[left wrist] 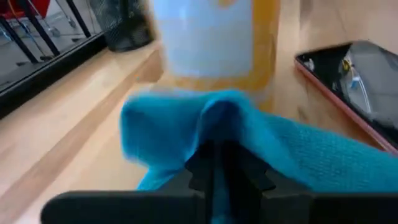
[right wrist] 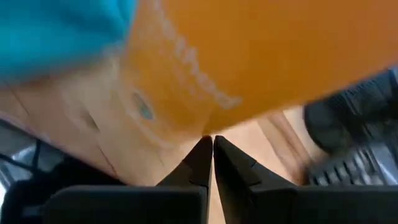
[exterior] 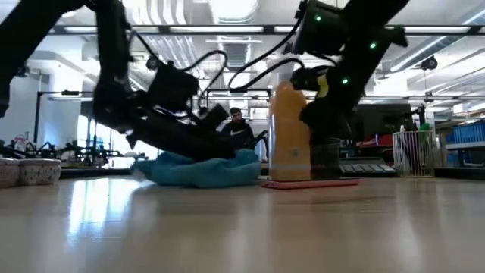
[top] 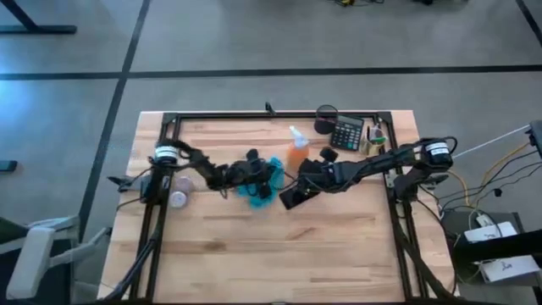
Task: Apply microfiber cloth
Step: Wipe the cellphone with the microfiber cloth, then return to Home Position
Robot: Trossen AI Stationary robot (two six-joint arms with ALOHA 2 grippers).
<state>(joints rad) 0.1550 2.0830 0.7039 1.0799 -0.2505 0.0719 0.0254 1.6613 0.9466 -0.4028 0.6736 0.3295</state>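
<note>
- Left gripper [top: 258, 175], high view: at mid-table over the microfiber cloth [top: 258, 193], which lies bunched just left of the orange spray bottle [top: 295, 152]. Right gripper [top: 306, 182] sits above the black phone [top: 292, 197], just right of the cloth. Calculator [top: 346, 134] lies near the table's [top: 254, 246] far edge
- Low view: cloth [exterior: 201, 168] is a crumpled heap on the wood, the left gripper's dark fingers pressed into its top. Orange bottle [exterior: 291, 133] stands upright beside it, the phone [exterior: 311, 183] flat at its base. A person shows in the room behind
- Left wrist view: left gripper [left wrist: 217, 163] has its fingers pinched together on a raised fold of the cloth [left wrist: 186, 124]; bottle [left wrist: 214, 40] just beyond, phone [left wrist: 354, 78] to one side
- Right wrist view: right gripper [right wrist: 211, 146] has its fingertips pressed together with nothing between them, close under the orange bottle [right wrist: 267, 56]; a corner of cloth [right wrist: 56, 31] at the frame edge
</note>
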